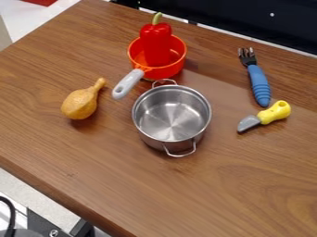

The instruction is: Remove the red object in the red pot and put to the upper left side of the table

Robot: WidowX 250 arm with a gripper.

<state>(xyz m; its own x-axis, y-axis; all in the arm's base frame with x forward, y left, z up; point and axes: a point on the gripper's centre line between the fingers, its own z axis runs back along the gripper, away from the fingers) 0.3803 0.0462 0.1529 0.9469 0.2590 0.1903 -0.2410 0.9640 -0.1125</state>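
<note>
A red bell pepper with a green stem stands upright inside the small red-orange pot near the table's back edge. The pot's grey handle points down and left. The upper left part of the wooden table lies to the left of this pot.
A steel pot with two wire handles stands just below the red pot. To its left lies a tan, drumstick-shaped object. A blue-handled fork and a yellow-handled toy knife lie on the right.
</note>
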